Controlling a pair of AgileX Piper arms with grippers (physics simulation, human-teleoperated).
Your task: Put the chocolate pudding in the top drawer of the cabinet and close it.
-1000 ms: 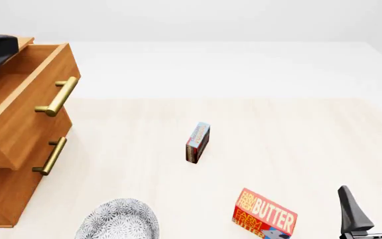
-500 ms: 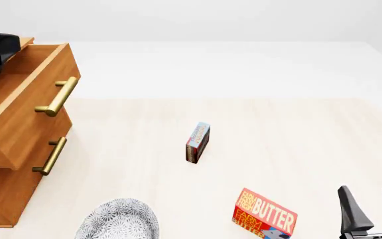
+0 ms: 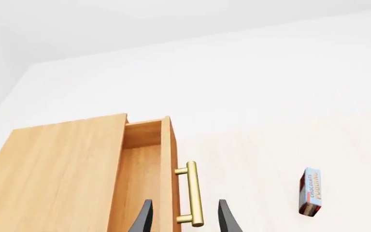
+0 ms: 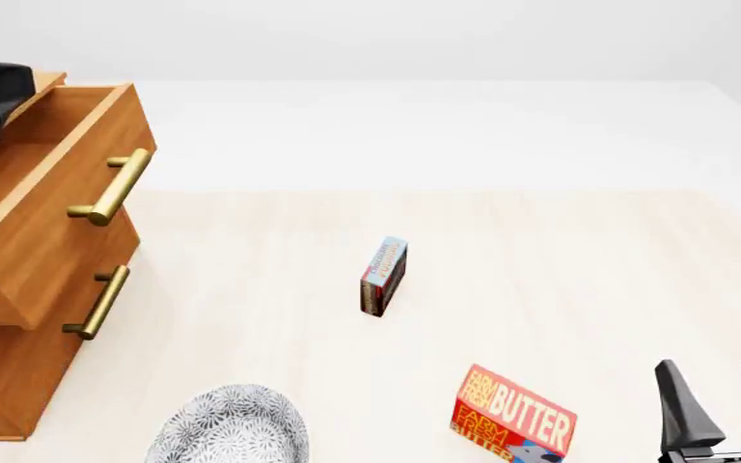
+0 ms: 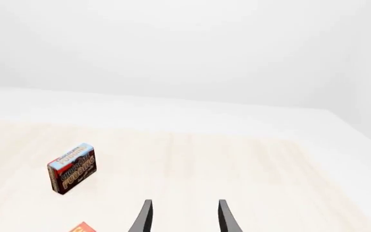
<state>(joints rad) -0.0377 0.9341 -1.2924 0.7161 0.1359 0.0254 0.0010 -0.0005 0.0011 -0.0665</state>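
Chocolate pudding (image 4: 384, 276) is still sitting untouched mid-table while your left gripper (image 3: 183, 216), fingers spread, is lifting off the opened top drawer (image 4: 39, 206), so your spread right gripper (image 4: 722, 410) is facing the pickup.

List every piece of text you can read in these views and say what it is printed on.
"FARM FRESH BUTTER": on the red-and-yellow butter box, repeated lower down, cut off by the picture's edge.
"CHOCOLATE PUDDING": on the chocolate pudding, small on the blue band and again large on the brown face.
No other writing shows.
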